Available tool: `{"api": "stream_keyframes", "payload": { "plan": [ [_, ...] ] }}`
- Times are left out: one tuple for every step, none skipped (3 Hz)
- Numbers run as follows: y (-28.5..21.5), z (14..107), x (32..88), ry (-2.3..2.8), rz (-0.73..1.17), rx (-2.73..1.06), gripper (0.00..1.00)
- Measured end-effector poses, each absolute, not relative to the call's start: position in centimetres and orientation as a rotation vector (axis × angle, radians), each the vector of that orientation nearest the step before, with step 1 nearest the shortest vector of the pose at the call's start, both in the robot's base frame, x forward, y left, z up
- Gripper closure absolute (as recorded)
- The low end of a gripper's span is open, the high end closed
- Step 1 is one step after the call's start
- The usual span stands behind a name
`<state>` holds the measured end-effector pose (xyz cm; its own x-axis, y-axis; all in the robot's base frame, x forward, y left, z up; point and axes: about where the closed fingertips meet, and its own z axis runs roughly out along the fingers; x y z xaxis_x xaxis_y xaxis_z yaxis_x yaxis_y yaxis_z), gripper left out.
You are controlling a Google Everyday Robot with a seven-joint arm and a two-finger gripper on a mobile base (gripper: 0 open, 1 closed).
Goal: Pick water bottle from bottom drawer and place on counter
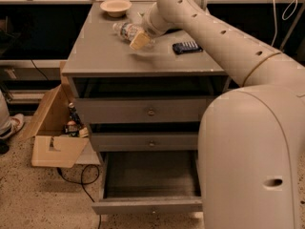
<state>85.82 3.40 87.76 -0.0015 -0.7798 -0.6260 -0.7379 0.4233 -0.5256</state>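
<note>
Has the small clear plastic water bottle (124,30) on its side at the pale two-finger tool (138,40), at the rear of the flat grey counter (95,56) — touching or not, cannot tell. Could roll, being round, toward the shallow tan bowl (116,7) or the dark flat device (187,47) nearby — finds nothing between them. Leaves the wide grey bottom drawer (147,205) pulled open below.
</note>
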Motion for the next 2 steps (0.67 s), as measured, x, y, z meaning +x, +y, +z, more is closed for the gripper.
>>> {"api": "stream_keyframes", "payload": {
  "plan": [
    [1.2,89.7,85.3,1.735,-0.119,-1.249,0.0],
    [-2.4,92.7,83.6,1.72,-0.227,-1.141,0.0]
  ]
}}
